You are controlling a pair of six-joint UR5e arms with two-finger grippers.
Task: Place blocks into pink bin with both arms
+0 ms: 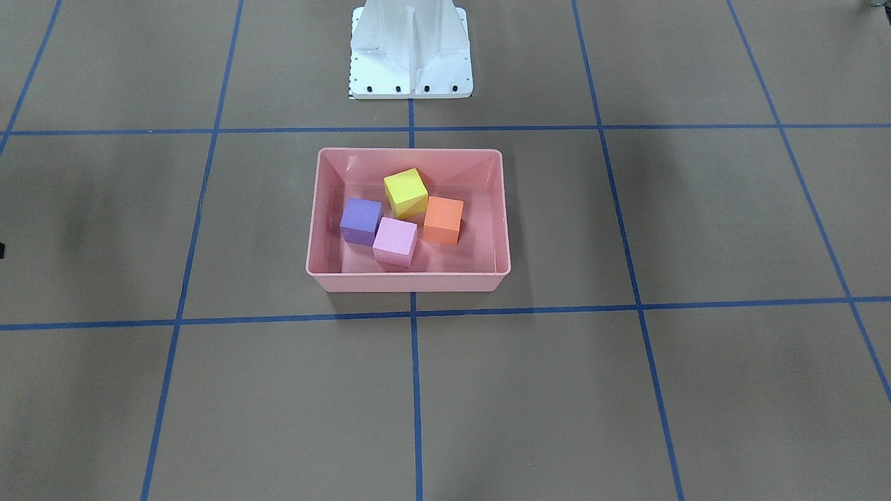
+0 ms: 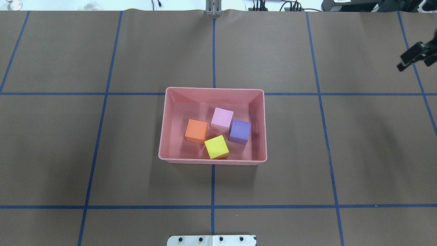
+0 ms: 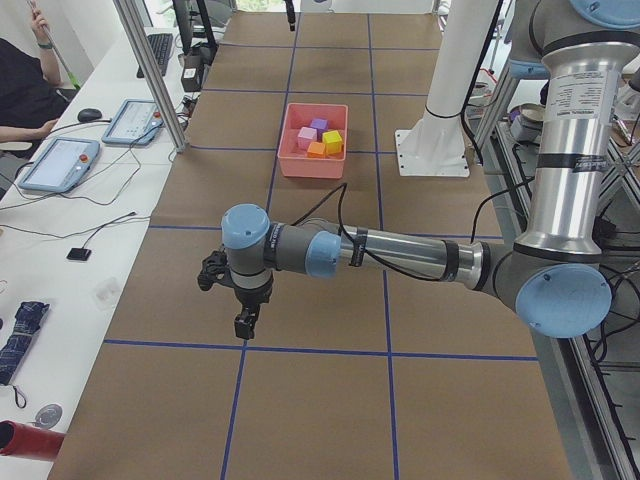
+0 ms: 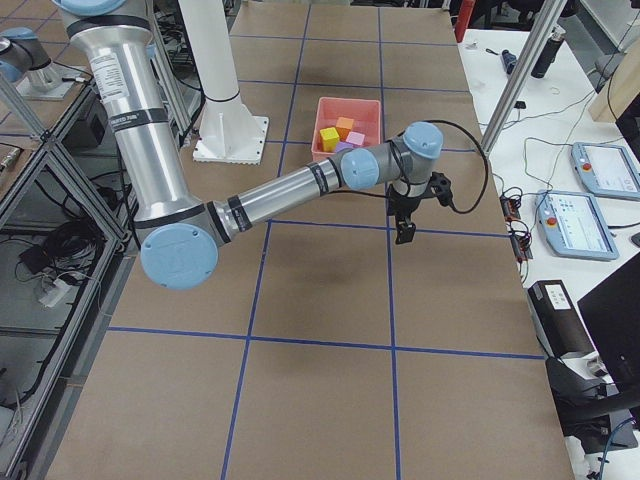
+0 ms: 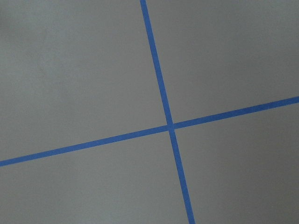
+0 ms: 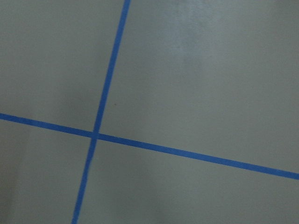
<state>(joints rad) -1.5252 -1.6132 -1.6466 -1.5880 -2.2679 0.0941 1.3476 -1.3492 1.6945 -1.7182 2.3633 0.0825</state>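
Note:
The pink bin [image 2: 164, 136] stands at the table's middle and also shows in the front view [image 1: 317, 229]. In it lie the yellow block [image 2: 216, 147], orange block [image 2: 196, 131], light pink block [image 2: 222, 119] and purple block [image 2: 240, 131], close together. My right gripper [image 2: 413, 57] hangs above the table's far right, well away from the bin; I cannot tell if it is open. My left gripper [image 3: 243, 322] hangs over the table's left end, seen only from the side. Both wrist views show only brown table and blue tape.
The white robot base [image 1: 411, 56] stands on the near side of the bin. Blue tape lines [image 2: 213, 184] divide the brown table into squares. An operator's desk with tablets [image 3: 60, 160] runs along the table's far side.

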